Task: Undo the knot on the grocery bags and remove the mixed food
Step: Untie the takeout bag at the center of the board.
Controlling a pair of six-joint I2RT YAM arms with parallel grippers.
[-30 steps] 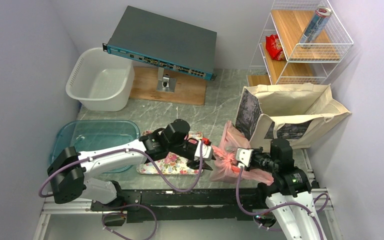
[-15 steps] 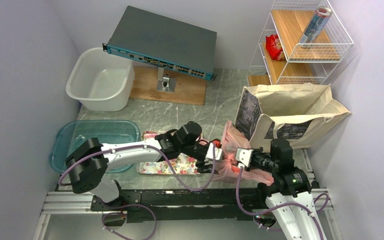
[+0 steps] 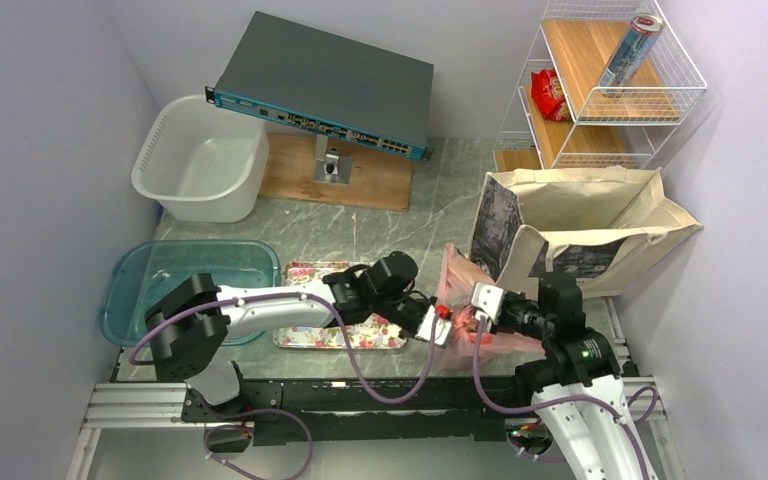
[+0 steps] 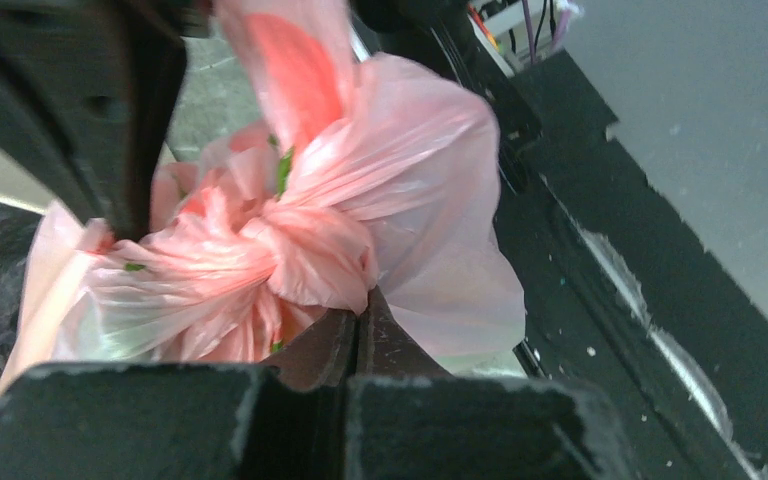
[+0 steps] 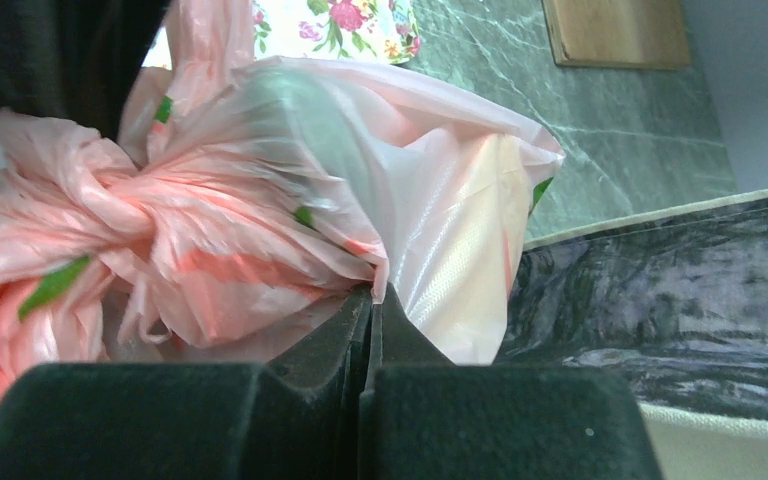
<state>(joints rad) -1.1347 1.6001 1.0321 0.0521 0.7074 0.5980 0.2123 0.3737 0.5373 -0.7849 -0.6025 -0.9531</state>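
Note:
The thin pink bag (image 3: 463,275) lies at the front of the table, just left of the beige canvas tote (image 3: 580,215). Its knot (image 4: 310,255) is a bunched pink lump. My left gripper (image 4: 362,300) is shut, its tips nipping the lower edge of that knot. From the other side, my right gripper (image 5: 372,292) is shut on a fold of the pink bag's film, with the knot (image 5: 130,215) to its left. In the top view the two grippers, left (image 3: 442,322) and right (image 3: 480,303), meet over the bag. The mixed food is hidden inside the bags.
A floral tray (image 3: 305,335) lies under the left arm, with a teal tub (image 3: 140,280) and a white basket (image 3: 200,160) further left. A network switch (image 3: 325,85) stands at the back. The wire shelf (image 3: 610,90) holds a can and a red packet.
My left gripper has edged right and down at the pink bag, then closed on the knot. The right gripper has stayed shut on the bag and shifted slightly.

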